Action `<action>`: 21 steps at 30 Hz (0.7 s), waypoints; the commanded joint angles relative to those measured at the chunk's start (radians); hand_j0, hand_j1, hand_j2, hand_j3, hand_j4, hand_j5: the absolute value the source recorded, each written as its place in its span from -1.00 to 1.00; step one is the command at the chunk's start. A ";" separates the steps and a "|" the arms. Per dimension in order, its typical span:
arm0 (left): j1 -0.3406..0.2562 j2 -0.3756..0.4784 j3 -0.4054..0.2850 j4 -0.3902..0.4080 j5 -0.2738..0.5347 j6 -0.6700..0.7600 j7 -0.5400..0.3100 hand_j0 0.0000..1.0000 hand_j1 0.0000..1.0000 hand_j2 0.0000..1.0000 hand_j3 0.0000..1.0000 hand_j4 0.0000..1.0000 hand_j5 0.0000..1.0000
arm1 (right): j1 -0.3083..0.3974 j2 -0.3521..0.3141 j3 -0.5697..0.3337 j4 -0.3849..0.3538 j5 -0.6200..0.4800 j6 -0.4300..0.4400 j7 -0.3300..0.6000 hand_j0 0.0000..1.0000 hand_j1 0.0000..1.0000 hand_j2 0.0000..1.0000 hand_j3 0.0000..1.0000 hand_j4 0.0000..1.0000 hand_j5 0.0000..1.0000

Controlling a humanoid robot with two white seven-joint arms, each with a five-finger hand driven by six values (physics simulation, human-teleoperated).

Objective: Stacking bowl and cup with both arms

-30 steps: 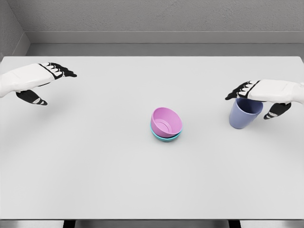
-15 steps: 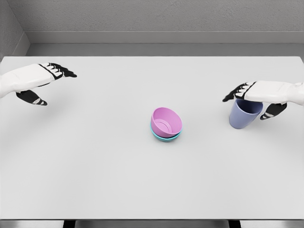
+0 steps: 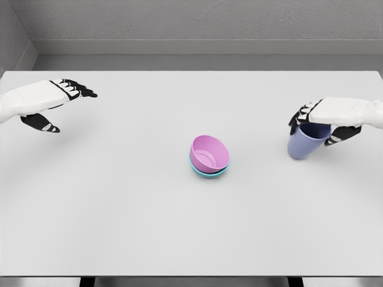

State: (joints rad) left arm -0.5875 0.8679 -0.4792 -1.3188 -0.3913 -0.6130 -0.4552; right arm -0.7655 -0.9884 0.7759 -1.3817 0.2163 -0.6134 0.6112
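Note:
A pink bowl (image 3: 210,153) sits tilted inside a teal bowl (image 3: 209,173) near the middle of the white table (image 3: 119,209). At the right stands a lavender cup (image 3: 305,143), leaning a little to the right. My right hand (image 3: 318,124) comes down over its rim, the black fingers curled around the far side and the thumb at the near side, gripping it. My left hand (image 3: 63,101) hovers over the far left of the table with its fingers stretched out, holding nothing.
A grey wall (image 3: 191,24) runs behind the table's far edge. The table's front edge (image 3: 191,276) lies at the bottom of the view.
My right hand's fingers have curled down around the cup's rim, and the cup has shifted slightly left and up. The left hand and the bowls have not moved.

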 commanded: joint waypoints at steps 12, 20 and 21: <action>0.006 0.002 0.001 -0.002 0.006 0.002 0.000 1.00 1.00 1.00 1.00 1.00 1.00 | -0.032 -0.001 -0.018 0.004 -0.012 0.003 0.000 0.25 0.25 0.25 0.25 0.25 0.25; 0.006 0.002 0.001 -0.002 0.006 0.002 0.000 1.00 1.00 1.00 1.00 1.00 1.00 | -0.071 0.005 -0.024 -0.007 -0.014 0.003 0.000 0.25 0.25 0.25 0.25 0.25 0.25; 0.006 0.002 0.001 -0.002 0.006 0.002 0.000 1.00 1.00 1.00 1.00 1.00 1.00 | -0.071 0.008 -0.024 -0.007 -0.014 0.003 0.000 0.25 0.25 0.25 0.25 0.25 0.25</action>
State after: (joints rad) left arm -0.5814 0.8690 -0.4792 -1.3206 -0.3910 -0.6130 -0.4561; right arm -0.8360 -0.9820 0.7528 -1.3857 0.2082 -0.6135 0.6113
